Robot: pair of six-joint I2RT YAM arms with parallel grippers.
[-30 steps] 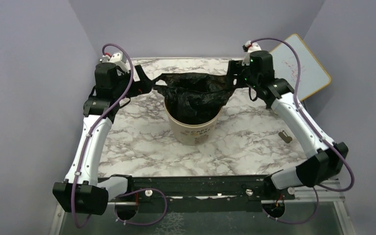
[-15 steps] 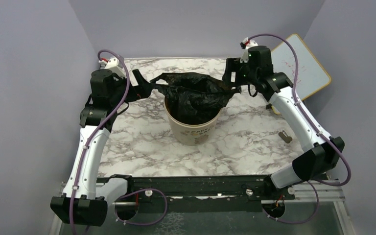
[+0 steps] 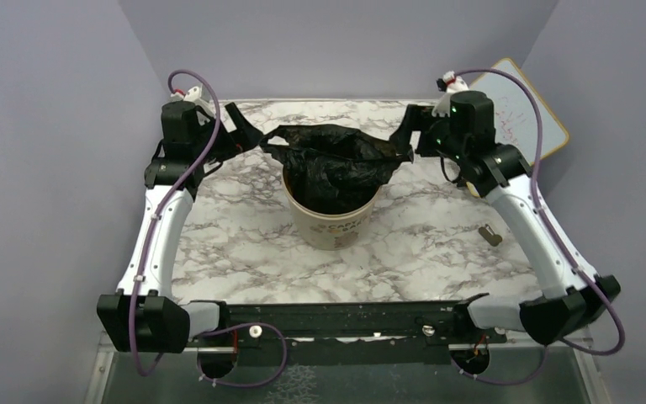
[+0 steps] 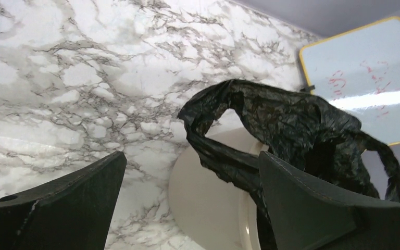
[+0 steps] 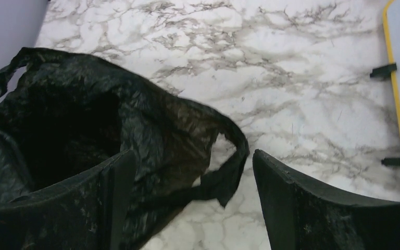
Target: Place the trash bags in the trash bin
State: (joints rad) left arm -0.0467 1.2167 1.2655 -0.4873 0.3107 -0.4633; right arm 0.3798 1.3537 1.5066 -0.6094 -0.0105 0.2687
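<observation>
The beige trash bin (image 3: 333,224) stands mid-table, and a crinkly black trash bag (image 3: 336,164) sits in its mouth, its loop handles spilling over the rim on both sides. My left gripper (image 3: 248,135) hovers open just left of the bag. The left wrist view shows the left gripper (image 4: 192,172) with its jaws wide apart and only the bin's side (image 4: 213,203) and the bag's left handle (image 4: 224,161) between them, ungripped. My right gripper (image 3: 404,135) is open just right of the bag. In the right wrist view the right gripper (image 5: 192,161) has the bag's right handle (image 5: 234,151) hanging loose between its jaws.
A white board with a yellow frame (image 3: 523,118) leans at the back right corner and also shows as the board (image 4: 364,73) in the left wrist view. A small grey object (image 3: 489,236) lies on the marble table (image 3: 244,244) to the right of the bin. Purple walls close in on three sides.
Both arms have stayed beside the bag, the left one nearly still and the right one slightly higher. The bag stays in the bin with its handles slack.
</observation>
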